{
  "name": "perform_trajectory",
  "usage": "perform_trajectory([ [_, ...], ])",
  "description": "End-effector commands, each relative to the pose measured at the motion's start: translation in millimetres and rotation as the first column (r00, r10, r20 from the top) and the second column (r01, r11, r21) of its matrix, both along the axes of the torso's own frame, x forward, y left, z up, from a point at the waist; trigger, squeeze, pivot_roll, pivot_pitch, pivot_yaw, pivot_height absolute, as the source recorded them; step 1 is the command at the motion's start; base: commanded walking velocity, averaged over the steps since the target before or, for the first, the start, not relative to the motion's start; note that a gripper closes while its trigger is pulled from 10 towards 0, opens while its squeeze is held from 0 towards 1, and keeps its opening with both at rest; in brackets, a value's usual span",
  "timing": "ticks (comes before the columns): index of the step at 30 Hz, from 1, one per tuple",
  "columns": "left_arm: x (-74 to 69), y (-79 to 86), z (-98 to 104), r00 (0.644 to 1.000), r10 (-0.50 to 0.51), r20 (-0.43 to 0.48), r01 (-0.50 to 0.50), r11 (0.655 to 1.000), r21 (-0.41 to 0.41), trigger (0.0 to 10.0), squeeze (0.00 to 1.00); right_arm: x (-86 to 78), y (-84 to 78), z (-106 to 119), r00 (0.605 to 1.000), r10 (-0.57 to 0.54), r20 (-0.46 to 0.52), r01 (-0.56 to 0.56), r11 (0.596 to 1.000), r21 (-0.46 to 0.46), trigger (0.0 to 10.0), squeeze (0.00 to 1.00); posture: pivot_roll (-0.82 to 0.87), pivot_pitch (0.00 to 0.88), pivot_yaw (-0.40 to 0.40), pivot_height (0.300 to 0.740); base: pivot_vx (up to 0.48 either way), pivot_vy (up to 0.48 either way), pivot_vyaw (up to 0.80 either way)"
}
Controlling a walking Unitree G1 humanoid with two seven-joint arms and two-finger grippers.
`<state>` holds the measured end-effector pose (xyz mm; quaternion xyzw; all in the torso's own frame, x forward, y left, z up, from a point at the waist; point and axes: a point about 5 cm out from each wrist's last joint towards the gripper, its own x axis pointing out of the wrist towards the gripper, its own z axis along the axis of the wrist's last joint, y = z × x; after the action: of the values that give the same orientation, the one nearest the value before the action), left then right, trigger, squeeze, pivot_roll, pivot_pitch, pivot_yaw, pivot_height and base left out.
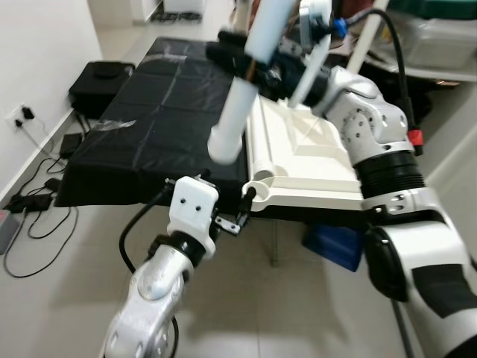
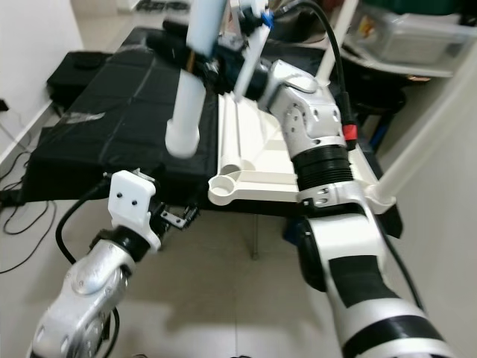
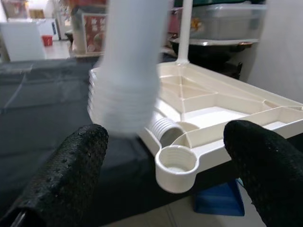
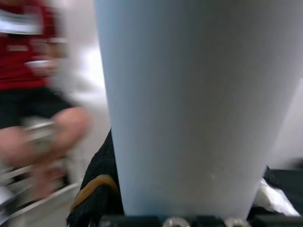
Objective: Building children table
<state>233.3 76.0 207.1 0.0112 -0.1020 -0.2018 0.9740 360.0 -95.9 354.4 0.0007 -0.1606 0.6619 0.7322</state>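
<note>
Right hand pinching white table leg above upturned tabletop on black desk.
Eye views: we see right hand (image 1: 250, 63) clamped on table leg (image 1: 238, 104), held tilted over tabletop (image 1: 298, 153); clear storage bin (image 2: 414, 33) behind, contents unclear. Left wrist: left hand (image 3: 165, 175) spread, fingers (image 3: 71, 165) flanking the tabletop's empty corner socket (image 3: 176, 161); red signage behind unreadable. Right wrist: leg between our fingers, blurred background.

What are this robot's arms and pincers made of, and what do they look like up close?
Both arms are glossy silver shells with black ribbed joints. The right arm carries a red band and a black cable; the left arm ends in a white box with a black cable. The left gripper's fingers are thick, black and dimpled.
</note>
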Motion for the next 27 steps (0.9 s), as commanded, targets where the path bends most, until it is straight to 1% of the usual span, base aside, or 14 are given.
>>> perform_trajectory([
  [1,-7.1,-3.8,1.6,0.999,-0.035,-0.006,0.035,0.999,-0.001,10.0,0.0,-4.1,-4.7,3.6,0.996,0.088,0.013,-0.088,0.996,0.008,10.0,0.0,0.17,0.262,-0.103,0.74,0.0,0.0,0.0],
  [3,-16.4,-7.0,12.8,0.997,-0.073,0.01,0.074,0.997,-0.013,10.0,0.0,-2.8,-18.4,7.7,0.987,0.161,0.012,-0.161,0.987,0.001,10.0,0.0,0.19,0.312,-0.092,0.74,0.0,0.0,0.0],
  [4,-16.4,-7.0,12.8,0.997,-0.073,0.01,0.074,0.997,-0.013,10.0,0.0,-2.8,-18.4,7.7,0.987,0.161,0.012,-0.161,0.987,0.001,10.0,0.0,0.19,0.312,-0.092,0.74,0.0,0.0,0.0],
  [6,-25.2,-7.0,14.6,0.995,-0.102,-0.006,0.102,0.995,-0.022,10.0,0.0,-2.6,-30.2,11.6,0.98,0.199,0.021,-0.198,0.98,-0.036,10.0,0.0,0.21,0.329,-0.102,0.74,0.0,0.0,0.0],
  [7,-29.3,-5.9,12.1,0.994,-0.11,-0.025,0.109,0.994,-0.028,10.0,0.0,-2.8,-32.8,13.1,0.979,0.204,0.027,-0.202,0.977,-0.064,10.0,0.0,0.2,0.334,-0.097,0.74,0.0,0.0,0.0],
  [10,-33.4,-5.1,8.2,0.991,-0.123,-0.048,0.122,0.992,-0.031,10.0,0.0,-2.6,-33.9,13.8,0.979,0.2,0.03,-0.196,0.976,-0.094,10.0,0.0,0.2,0.343,-0.09,0.74,0.0,0.0,0.0],
  [12,-43.2,-6.9,3.0,0.982,-0.172,-0.08,0.171,0.985,-0.022,10.0,0.0,-1.7,-35.0,17.6,0.981,0.191,0.03,-0.187,0.977,-0.108,10.0,0.0,0.19,0.355,-0.084,0.74,0.0,0.0,0.0],
  [13,-43.2,-6.9,3.0,0.982,-0.172,-0.08,0.171,0.985,-0.022,10.0,0.0,-1.7,-35.0,17.6,0.981,0.191,0.03,-0.187,0.977,-0.108,10.0,0.0,0.19,0.355,-0.084,0.74,0.0,0.0,0.0],
  [15,-51.7,-11.6,0.2,0.969,-0.223,-0.111,0.22,0.975,-0.034,10.0,0.0,1.6,-39.0,20.1,0.987,0.157,0.026,-0.152,0.981,-0.117,10.0,0.0,0.2,0.369,-0.082,0.74,0.0,0.0,0.0],
  [16,-51.7,-11.6,0.2,0.969,-0.223,-0.111,0.22,0.975,-0.034,10.0,0.0,1.6,-39.0,20.1,0.987,0.157,0.026,-0.152,0.981,-0.117,10.0,0.0,0.2,0.369,-0.082,0.74,0.0,0.0,0.0],
  [18,-60.1,-14.1,-0.5,0.957,-0.253,-0.14,0.25,0.968,-0.04,10.0,0.0,2.9,-43.3,24.9,0.991,0.131,0.043,-0.125,0.985,-0.118,10.0,0.0,0.21,0.4,-0.071,0.74,0.0,0.0,0.0],
  [19,-62.5,-14.3,-0.9,0.954,-0.257,-0.152,0.254,0.966,-0.042,10.0,0.0,2.9,-44.4,26.9,0.991,0.125,0.052,-0.119,0.986,-0.115,10.0,0.0,0.21,0.4,-0.071,0.74,0.0,0.0,0.0],
  [23,-64.8,-14.1,-2.3,0.953,-0.251,-0.168,0.249,0.968,-0.036,10.0,0.0,2.8,-44.3,32.5,0.99,0.115,0.085,-0.105,0.988,-0.113,10.0,0.0,0.21,0.409,-0.066,0.74,0.0,0.0,0.0],
  [27,-64.7,-11.4,-1.4,0.959,-0.222,-0.178,0.224,0.975,-0.012,10.0,0.0,2.0,-44.7,43.6,0.986,0.099,0.132,-0.086,0.991,-0.102,10.0,0.0,0.22,0.425,-0.069,0.74,0.0,0.0,0.0],
])
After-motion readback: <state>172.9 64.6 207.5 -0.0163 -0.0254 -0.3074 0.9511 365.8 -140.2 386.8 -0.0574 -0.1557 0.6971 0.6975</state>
